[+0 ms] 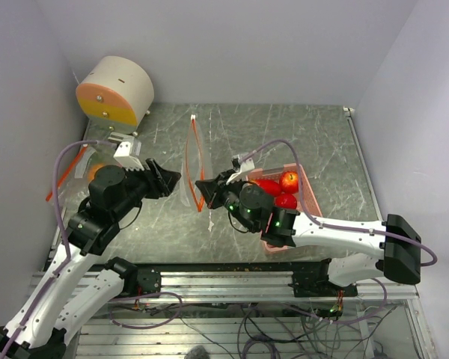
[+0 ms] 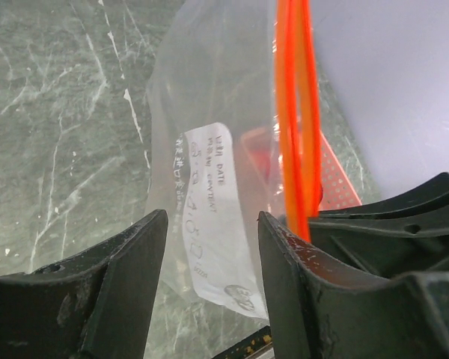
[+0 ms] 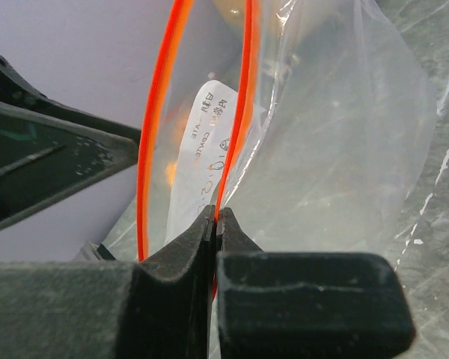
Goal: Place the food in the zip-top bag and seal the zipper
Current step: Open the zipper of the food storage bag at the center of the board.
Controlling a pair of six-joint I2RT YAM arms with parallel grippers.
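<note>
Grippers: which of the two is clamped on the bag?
The right gripper, shut on the orange zipper rim of the bag; the left gripper stands open, gripping nothing.

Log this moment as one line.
left hand: open, beside bag | right hand: shut on bag rim | bag mouth: open | apples: in pink basket

Two claws, left and right; two bags; one basket; three red fruits; one orange fruit; one drum; one bench.

White links, black joints, lilac cables, green lights, scuffed matte-black pincer fingers.
</note>
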